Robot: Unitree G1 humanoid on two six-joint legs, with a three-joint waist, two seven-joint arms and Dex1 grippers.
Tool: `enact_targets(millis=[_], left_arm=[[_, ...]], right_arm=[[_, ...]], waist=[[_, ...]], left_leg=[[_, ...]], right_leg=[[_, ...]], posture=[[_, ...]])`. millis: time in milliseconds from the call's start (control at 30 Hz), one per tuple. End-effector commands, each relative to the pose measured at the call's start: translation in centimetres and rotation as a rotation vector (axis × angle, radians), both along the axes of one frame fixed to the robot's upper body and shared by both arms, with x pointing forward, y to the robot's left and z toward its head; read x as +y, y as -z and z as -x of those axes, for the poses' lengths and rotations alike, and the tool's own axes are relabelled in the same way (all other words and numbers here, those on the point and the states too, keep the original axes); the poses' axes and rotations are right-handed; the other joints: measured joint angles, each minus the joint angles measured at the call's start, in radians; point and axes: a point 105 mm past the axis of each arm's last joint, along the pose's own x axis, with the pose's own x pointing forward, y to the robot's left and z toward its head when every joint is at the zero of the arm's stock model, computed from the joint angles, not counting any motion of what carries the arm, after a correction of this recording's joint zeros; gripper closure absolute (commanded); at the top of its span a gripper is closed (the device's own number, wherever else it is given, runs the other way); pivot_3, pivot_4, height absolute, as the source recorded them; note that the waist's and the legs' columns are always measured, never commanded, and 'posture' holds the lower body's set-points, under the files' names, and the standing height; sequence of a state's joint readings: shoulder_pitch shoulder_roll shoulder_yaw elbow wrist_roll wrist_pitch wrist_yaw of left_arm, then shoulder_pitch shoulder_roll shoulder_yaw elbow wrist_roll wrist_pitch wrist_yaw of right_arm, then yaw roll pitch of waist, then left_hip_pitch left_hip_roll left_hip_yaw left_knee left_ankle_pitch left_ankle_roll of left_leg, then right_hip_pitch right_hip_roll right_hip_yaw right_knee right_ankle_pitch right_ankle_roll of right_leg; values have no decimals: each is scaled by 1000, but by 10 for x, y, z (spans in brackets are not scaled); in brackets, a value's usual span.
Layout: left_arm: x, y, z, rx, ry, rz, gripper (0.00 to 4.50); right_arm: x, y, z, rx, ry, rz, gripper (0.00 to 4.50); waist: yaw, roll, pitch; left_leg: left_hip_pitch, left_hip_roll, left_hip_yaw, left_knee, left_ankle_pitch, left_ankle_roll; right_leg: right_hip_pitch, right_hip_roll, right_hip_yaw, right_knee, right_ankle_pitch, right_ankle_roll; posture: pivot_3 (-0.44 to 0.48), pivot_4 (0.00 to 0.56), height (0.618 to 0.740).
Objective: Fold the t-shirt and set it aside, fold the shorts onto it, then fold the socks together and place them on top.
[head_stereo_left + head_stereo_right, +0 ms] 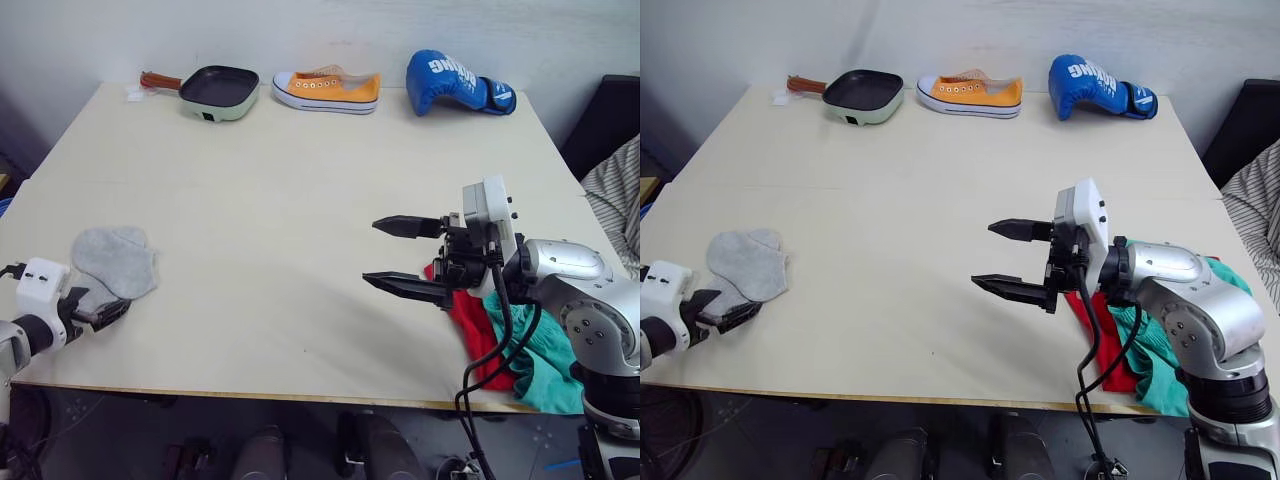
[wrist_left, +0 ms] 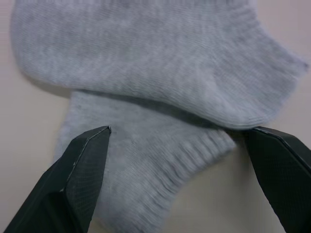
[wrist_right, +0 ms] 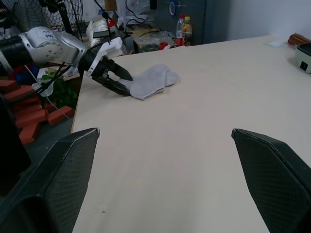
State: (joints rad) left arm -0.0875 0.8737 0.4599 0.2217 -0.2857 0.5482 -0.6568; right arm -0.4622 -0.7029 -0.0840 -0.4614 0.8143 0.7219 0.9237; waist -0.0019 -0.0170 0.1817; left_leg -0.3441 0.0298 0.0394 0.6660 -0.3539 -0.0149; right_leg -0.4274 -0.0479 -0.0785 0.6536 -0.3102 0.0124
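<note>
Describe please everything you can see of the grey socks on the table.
The socks are two small light grey ankle socks of soft knit with ribbed cuffs. They lie flat on the pale table near its left front corner, one partly overlapping the other, not yet folded together. The left gripper is open around the cuff end of the lower sock, its black fingers on either side of it. Nothing else touches them; the red and teal garments lie far off at the table's right side.

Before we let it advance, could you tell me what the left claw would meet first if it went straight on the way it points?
The socks: the left claw is open and already straddles the lower sock's cuff, with the upper sock lying just beyond it.
</note>
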Motion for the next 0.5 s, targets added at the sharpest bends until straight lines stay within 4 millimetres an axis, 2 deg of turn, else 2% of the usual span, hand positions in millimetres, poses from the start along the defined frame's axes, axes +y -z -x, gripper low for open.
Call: enact_targets(millis=[33, 100, 167, 300, 500], left_arm=[[0, 6, -4, -1, 1, -8, 0], [-1, 4, -5, -12, -1, -11, 0], [0, -7, -5, -48, -18, 3, 0], [-8, -26, 8, -67, -23, 26, 0], [-17, -36, 16, -94, -55, 115, 0]], right_arm=[[2, -9, 4, -53, -17, -8, 53], [1, -9, 4, -54, -11, -10, 53], [0, -10, 4, -59, -5, -8, 53], [-4, -13, 5, -70, 19, -10, 53], [-6, -11, 4, -78, 44, -5, 53]], waist=[[0, 0, 0], [0, 0, 0], [0, 0, 0], [-3, -1, 0], [-2, -1, 0]], left_leg=[[0, 0, 0, 0, 0, 0], [0, 0, 0, 0, 0, 0], [0, 0, 0, 0, 0, 0], [0, 0, 0, 0, 0, 0], [0, 0, 0, 0, 0, -1]], right_leg=[[0, 0, 0, 0, 0, 0], [0, 0, 0, 0, 0, 0], [0, 0, 0, 0, 0, 0], [0, 0, 0, 0, 0, 0], [0, 0, 0, 0, 0, 0]], posture=[[0, 150, 740], [0, 150, 740], [0, 150, 740], [0, 150, 740], [0, 150, 740]])
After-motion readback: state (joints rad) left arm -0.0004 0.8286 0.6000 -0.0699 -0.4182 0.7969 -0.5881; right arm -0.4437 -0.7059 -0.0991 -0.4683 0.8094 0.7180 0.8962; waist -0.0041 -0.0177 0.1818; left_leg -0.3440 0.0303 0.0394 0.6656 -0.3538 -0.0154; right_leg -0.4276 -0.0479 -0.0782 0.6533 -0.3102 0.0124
